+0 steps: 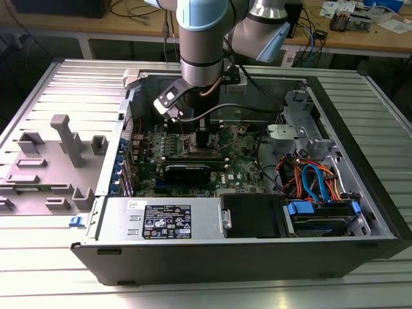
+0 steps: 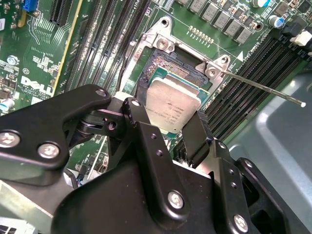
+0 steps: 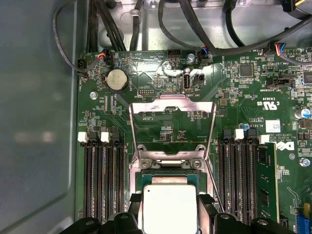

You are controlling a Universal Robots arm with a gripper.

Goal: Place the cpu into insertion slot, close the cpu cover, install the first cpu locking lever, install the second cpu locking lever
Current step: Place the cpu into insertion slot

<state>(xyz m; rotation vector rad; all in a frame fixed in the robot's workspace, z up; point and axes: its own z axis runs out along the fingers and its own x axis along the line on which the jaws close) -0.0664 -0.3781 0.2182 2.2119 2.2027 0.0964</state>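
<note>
My gripper (image 2: 165, 122) is shut on the cpu (image 2: 171, 108), a silver-grey square chip held by two opposite edges between the black fingers (image 2: 135, 113). The chip hangs over the insertion slot (image 2: 168, 62), overlapping the part nearer the gripper, and the dark centre shows beyond it. The first wrist view shows the cpu (image 3: 169, 207) in the gripper (image 3: 169, 200) just above the insertion slot (image 3: 168, 173). The cpu cover (image 3: 171, 99) stands flipped open beyond the socket hinge. A thin locking lever (image 2: 263, 87) sticks out beside the socket. In the exterior view the gripper (image 1: 203, 140) reaches down into the computer case.
Long black memory slots (image 3: 102, 180) flank the socket on both sides. A black card (image 1: 187, 170), a power supply (image 1: 164, 219) and a drive bay with blue cables (image 1: 315, 187) sit inside the case. A grey fixture (image 1: 61, 154) lies at the exterior view's left.
</note>
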